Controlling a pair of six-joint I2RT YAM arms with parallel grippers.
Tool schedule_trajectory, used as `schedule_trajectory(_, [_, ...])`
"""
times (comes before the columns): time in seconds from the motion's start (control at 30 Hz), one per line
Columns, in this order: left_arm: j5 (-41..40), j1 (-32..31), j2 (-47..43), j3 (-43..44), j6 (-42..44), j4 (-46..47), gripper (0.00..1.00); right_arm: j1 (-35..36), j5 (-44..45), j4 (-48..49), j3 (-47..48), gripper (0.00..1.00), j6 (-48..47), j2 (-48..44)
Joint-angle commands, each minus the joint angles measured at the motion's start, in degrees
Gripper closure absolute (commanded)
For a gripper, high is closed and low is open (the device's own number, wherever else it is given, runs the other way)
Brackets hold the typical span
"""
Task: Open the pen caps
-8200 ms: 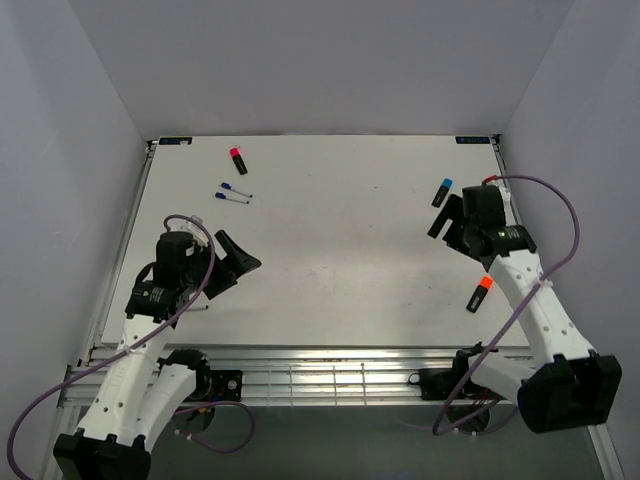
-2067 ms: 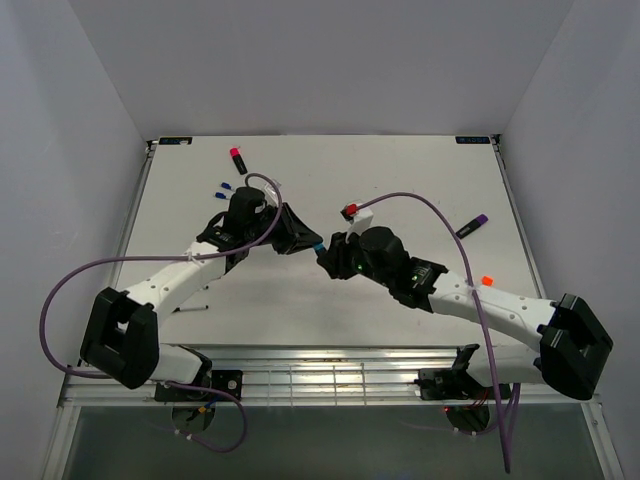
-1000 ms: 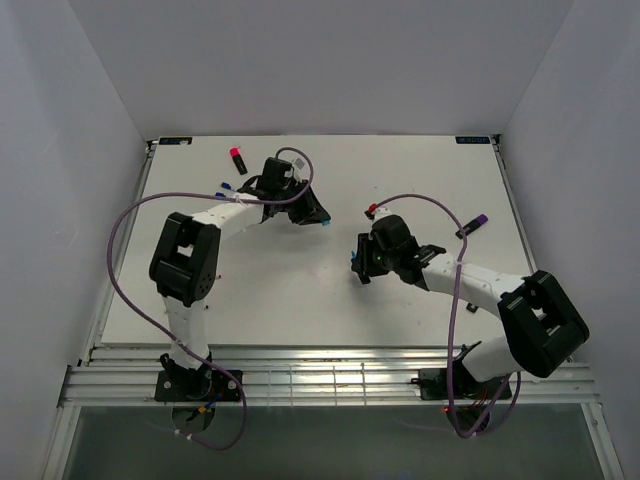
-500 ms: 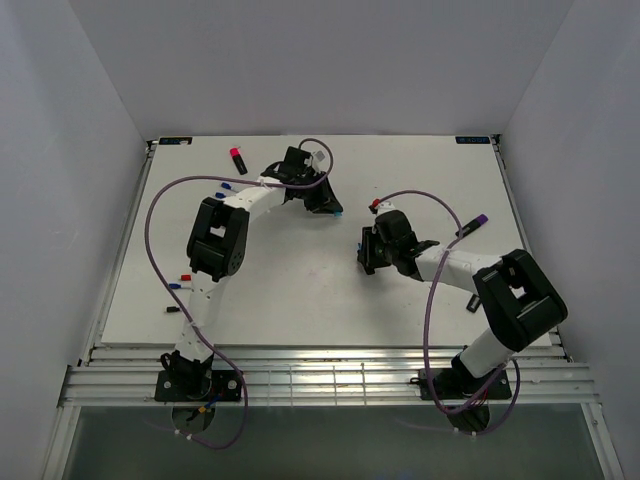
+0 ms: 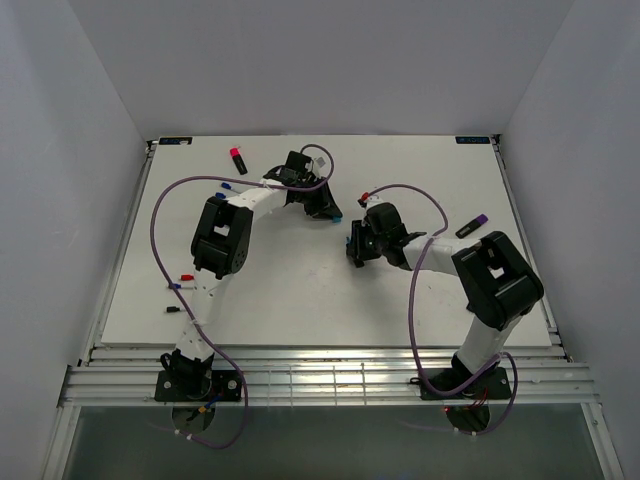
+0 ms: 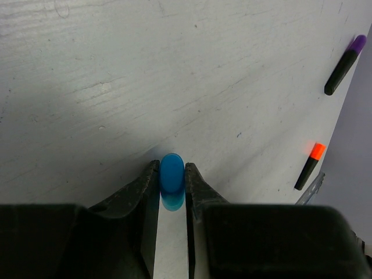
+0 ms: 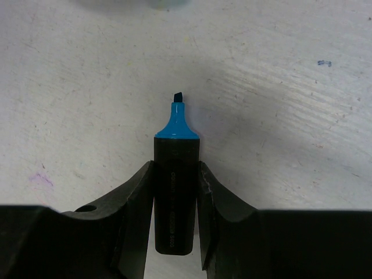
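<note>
Cap (image 6: 172,174) pinched, left wrist — marker (image 7: 175,192) uncapped, right.

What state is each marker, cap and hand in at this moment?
Blue cap: off its marker, pinched in the left hand.
Blue marker: uncapped, tip bare, gripped in the right hand.
Purple marker: capped, lying on the table.
Orange marker: capped, lying on the table.
Pink marker: capped, lying on the table.
</note>
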Motion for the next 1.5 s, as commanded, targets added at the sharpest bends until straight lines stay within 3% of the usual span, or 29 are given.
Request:
schedule_trajectory(0.0, [-0.22, 0.31, -0.1, -0.41, 1.23, -0.67, 0.92, -0.17, -1.44, 2.13, 2.36, 0.92, 0.7, 1.26])
schedule_trajectory(0.13, [-1.45, 1.19, -0.97, -2.96, 0.17, -0.68, 0.72, -0.17, -0.65, 1.87, 1.83, 0.92, 0.88, 1.88])
schedule_trajectory(0.47, [-2.24, 2.51, -1.68, -6.57, -0.27, -0.68, 0.45, -0.17, 0.23, 0.99, -1.51, 0.88, 1.67, 0.56])
schedule_trajectory(0.93, [-4.17, 2.69, -11.85, -18.07, -3.69, 3.35, 0.38, -0.43, 11.11, -6.29, 1.3, 0.83, 0.97, 1.61])
schedule_trajectory(1.2, [-0.84, 2.78, -21.36, -30.28, -8.88, 12.23, 0.38, -3.33, 10.25, -7.36, -0.1, 0.82, -0.52, 0.82])
schedule_trajectory(1.47, [-0.13, 2.69, -28.48, -35.83, -9.67, 14.26, 0.38, -4.3, 10.78, -7.89, -1.16, 0.82, -0.17, 0.38])
